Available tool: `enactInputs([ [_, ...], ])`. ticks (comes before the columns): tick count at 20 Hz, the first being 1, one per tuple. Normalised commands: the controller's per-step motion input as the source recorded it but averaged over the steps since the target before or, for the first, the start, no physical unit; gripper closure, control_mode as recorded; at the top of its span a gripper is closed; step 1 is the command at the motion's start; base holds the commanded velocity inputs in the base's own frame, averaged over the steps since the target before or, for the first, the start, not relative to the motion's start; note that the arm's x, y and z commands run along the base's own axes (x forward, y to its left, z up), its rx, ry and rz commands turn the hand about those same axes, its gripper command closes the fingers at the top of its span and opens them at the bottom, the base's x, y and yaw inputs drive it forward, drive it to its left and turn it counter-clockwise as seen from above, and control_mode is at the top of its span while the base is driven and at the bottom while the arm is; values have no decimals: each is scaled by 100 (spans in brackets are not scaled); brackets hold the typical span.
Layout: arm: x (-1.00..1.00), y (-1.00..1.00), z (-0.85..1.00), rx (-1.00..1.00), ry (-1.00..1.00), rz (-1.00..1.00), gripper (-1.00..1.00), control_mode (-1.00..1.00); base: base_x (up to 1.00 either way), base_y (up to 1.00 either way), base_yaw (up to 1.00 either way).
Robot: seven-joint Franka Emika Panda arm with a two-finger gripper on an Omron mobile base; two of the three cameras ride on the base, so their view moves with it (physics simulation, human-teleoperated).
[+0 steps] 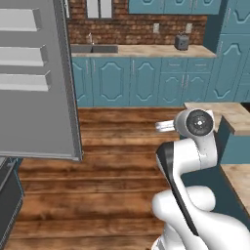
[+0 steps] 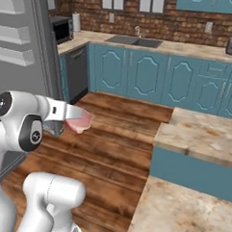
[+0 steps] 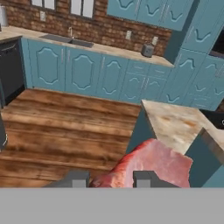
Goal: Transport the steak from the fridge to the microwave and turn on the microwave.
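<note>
Pinching the steak (image 3: 151, 168) between the fingertips of the pincer (image 3: 111, 178), meat jutting ahead of it, above the wooden floor (image 3: 65, 131); fridge (image 2: 24, 60) door standing open just behind.

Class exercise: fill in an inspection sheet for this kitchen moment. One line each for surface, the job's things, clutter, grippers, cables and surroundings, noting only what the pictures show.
Surface: wooden plank floor; pale stone island counter on the robot's right.
Job's things: steak held up off the floor, clear of the fridge; fridge door open, door racks showing; microwave at the far counter's left end in the right base view.
Clutter: toaster on the back counter.
Grippers: gripper shut on the steak, fingers either side.
Cables: nothing seen.
Surroundings: teal cupboards, brick wall, sink.
</note>
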Motion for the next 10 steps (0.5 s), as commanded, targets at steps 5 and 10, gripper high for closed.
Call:
enactInputs([
  [5,0,0,0,0,0,0,100,100,65,-40,-3],
  [10,0,0,0,0,0,0,100,100,70,-52,-5],
])
